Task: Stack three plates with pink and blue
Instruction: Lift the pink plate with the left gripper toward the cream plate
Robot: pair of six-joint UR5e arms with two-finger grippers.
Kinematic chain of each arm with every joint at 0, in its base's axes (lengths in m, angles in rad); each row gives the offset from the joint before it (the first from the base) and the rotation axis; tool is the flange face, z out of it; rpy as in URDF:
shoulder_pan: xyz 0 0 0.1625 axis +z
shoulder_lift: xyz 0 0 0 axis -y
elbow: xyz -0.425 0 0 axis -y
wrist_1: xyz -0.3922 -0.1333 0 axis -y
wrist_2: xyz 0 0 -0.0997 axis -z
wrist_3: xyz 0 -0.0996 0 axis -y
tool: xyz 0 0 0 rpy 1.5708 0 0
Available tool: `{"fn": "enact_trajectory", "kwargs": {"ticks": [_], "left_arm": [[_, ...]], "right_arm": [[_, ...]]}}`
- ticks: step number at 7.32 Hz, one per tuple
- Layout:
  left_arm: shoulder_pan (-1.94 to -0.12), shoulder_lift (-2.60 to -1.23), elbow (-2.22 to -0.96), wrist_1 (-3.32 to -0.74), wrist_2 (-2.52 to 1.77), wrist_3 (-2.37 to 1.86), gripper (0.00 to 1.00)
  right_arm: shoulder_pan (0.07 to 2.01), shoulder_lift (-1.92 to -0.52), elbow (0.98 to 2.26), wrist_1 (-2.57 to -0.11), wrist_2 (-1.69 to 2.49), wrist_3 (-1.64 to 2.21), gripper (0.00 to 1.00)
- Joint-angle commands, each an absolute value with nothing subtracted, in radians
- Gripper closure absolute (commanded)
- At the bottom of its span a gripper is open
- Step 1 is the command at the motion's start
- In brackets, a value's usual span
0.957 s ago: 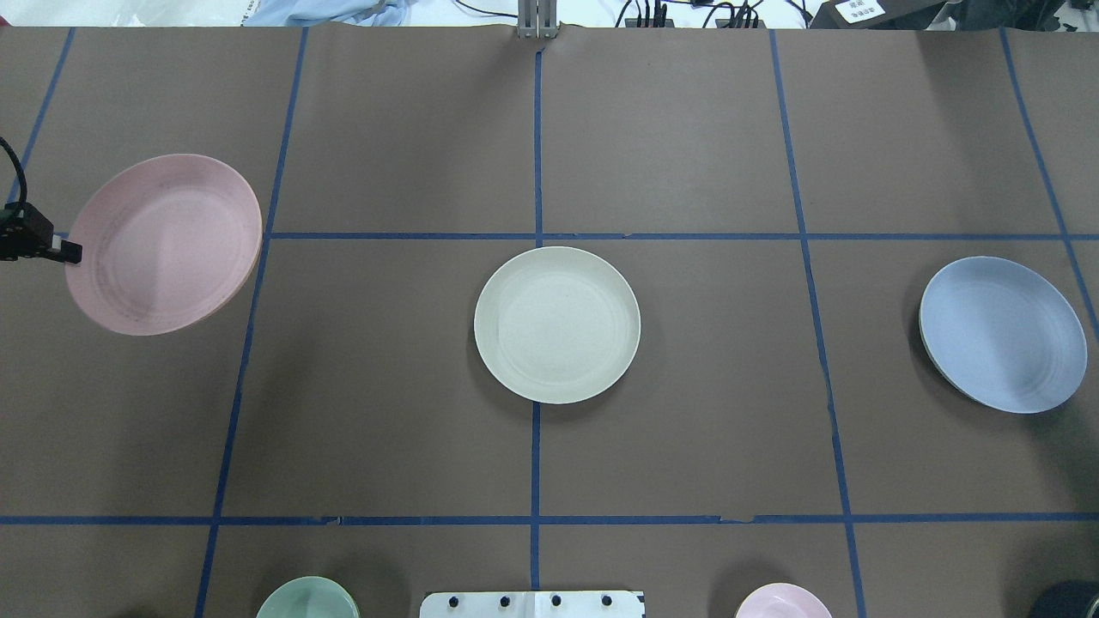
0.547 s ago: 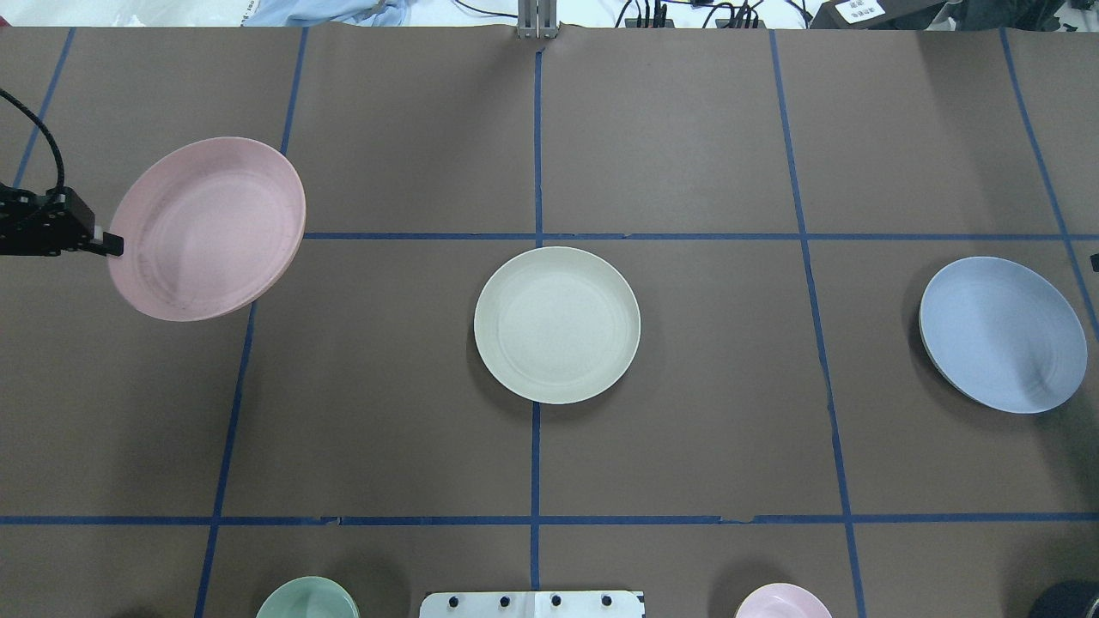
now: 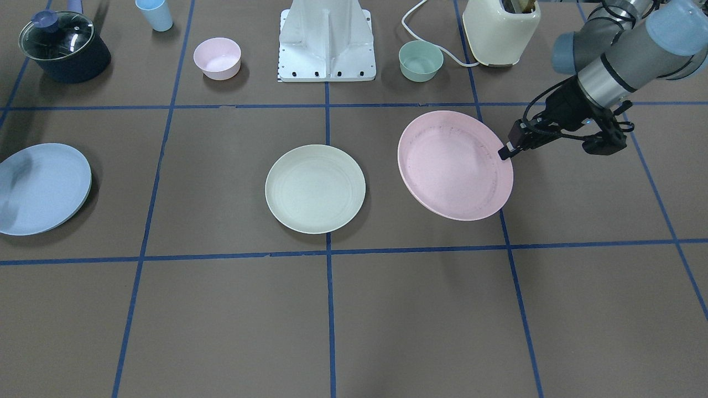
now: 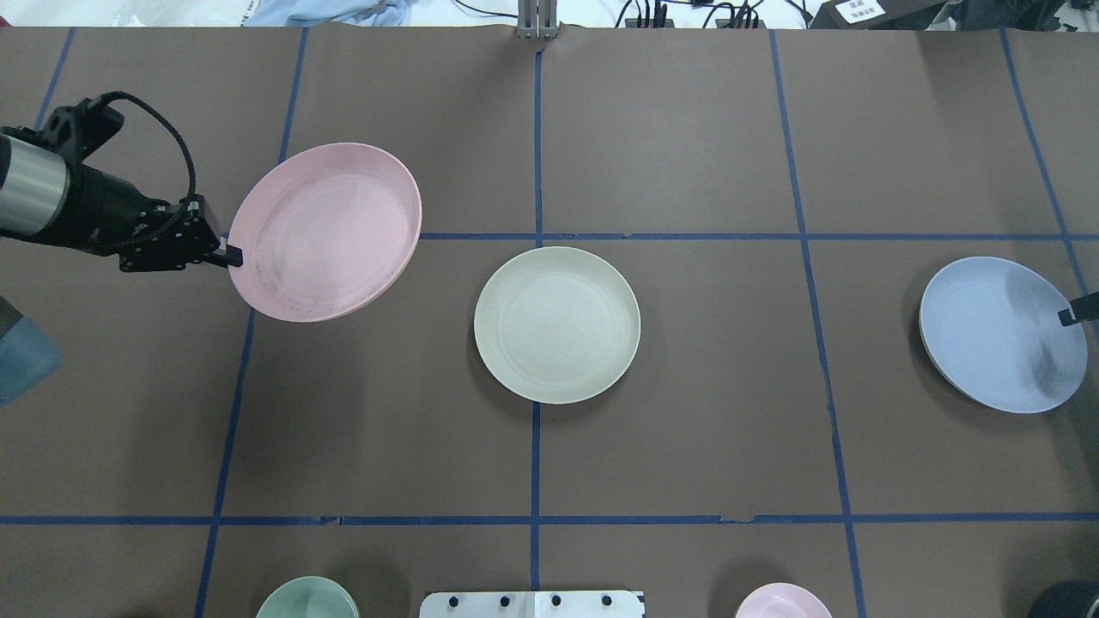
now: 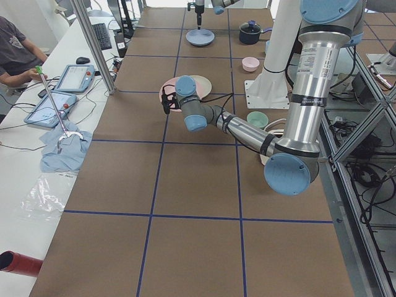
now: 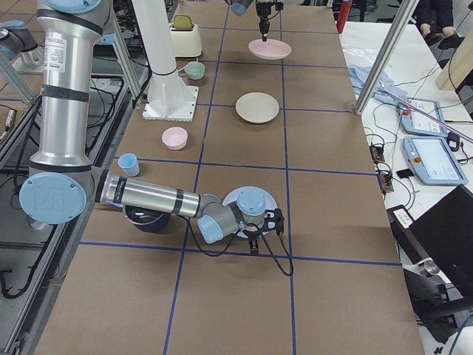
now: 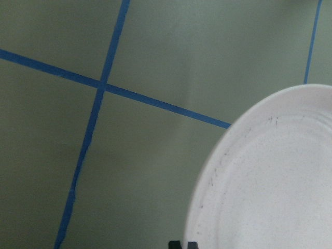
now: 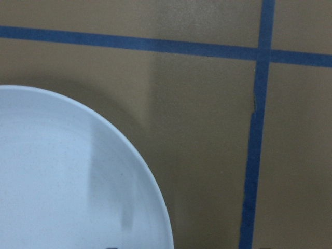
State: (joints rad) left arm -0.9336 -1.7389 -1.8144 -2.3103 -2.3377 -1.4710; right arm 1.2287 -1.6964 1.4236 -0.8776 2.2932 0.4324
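On the overhead view, my left gripper (image 4: pixel 230 255) is clamped on the rim of the pink plate (image 4: pixel 326 232), biting it at the plate's 9 o'clock; the jaws are closed down to the thickness of the rim and nothing else is in them. The plate looks lifted off the table (image 4: pixel 687 154); in the front-facing view it shows larger than the others, with shadow under its near edge. It hangs at about 10 o'clock from the cream plate (image 4: pixel 556 324), near it but not overlapping; the cream plate lies flat at the table's middle, on a blue tape line. The blue plate (image 4: pixel 1002 335) lies well apart at the cream plate's 3 o'clock, on the table. My right gripper (image 4: pixel 1067 317) shows overhead only as a dark tip at the blue plate's 3 o'clock rim; its jaws are wide open, not gripping the plate. Its wrist camera sees the plate's edge and brown table beside it. A green bowl (image 4: pixel 307 599) and a small pink bowl (image 4: pixel 783 601) sit at the 6 o'clock edge, either side of the robot's base.
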Motion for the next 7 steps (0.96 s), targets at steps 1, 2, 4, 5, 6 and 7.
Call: {"fn": "enact_trajectory", "kwargs": {"ticks": [1,2,4,5,6,7], "left_arm": [[-0.888,-1.799,-1.816,-2.237,-2.286,-1.491,1.0],[-0.887,-1.802,-1.815,-2.237,-2.286,-1.493,1.0],[-0.885,-1.81,-1.813,-2.235,-2.286,-1.493,1.0],[-0.878,-1.818,-1.813,-2.229,-2.284,-1.494,1.0],[-0.855,-1.838,-1.812,-2.206,-2.254,-1.509,1.0],[-0.818,-1.876,-1.812,-2.162,-2.222,-1.514,1.0]], "right_arm": [[1.216,-1.698,1.408,-0.877,2.301,0.431,0.33],[1.213,-1.697,1.407,-0.879,2.299,0.43,0.35],[1.206,-1.698,1.404,-0.879,2.302,0.426,0.49],[1.203,-1.698,1.404,-0.879,2.307,0.428,0.69],[1.194,-1.697,1.404,-0.88,2.31,0.428,0.86],[1.189,-1.697,1.405,-0.879,2.313,0.428,0.95]]}}
